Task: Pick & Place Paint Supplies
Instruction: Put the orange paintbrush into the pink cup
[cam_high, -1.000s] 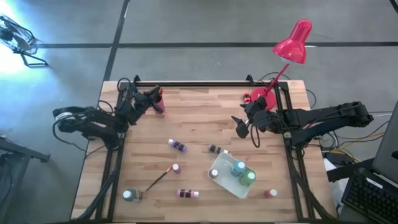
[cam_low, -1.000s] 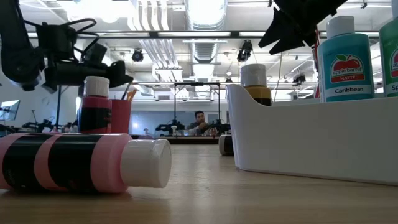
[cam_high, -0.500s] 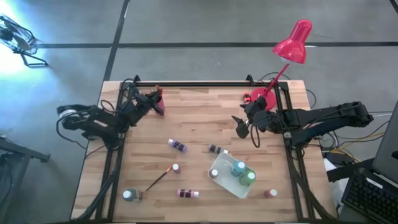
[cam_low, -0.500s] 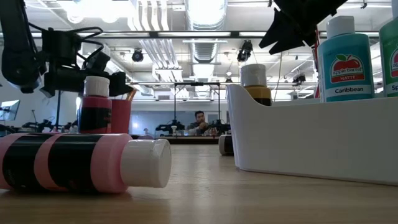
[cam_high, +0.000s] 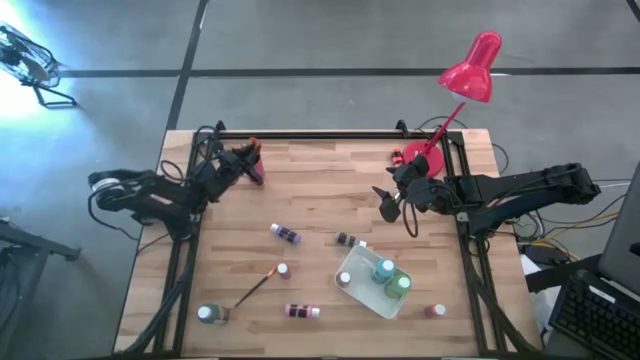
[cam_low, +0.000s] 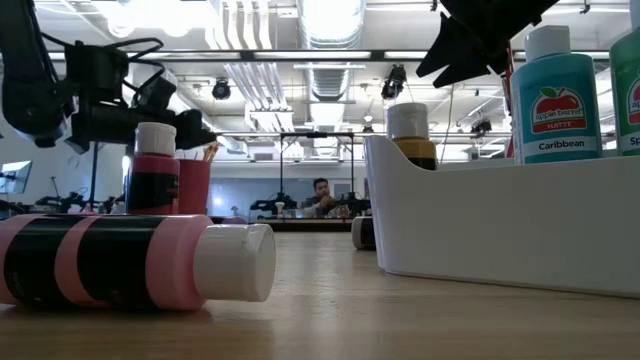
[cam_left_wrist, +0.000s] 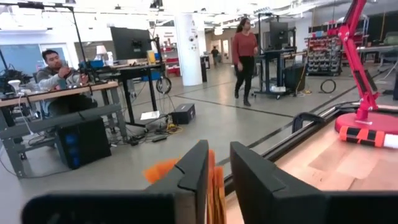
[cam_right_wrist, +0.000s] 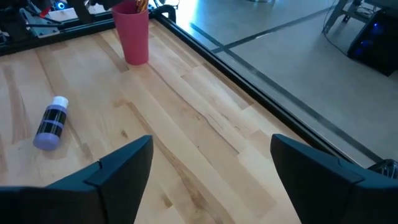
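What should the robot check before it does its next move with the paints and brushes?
1. Left gripper over the pink cup: ok.
2. Left fingers slightly apart around an orange brush handle; fully let go: cannot tell.
3. Right gripper open and empty: ok.
4. White bin holds the teal bottle and green bottle upright: ok.
5. Purple bottle and another paintbrush lie loose on the table: not ok.
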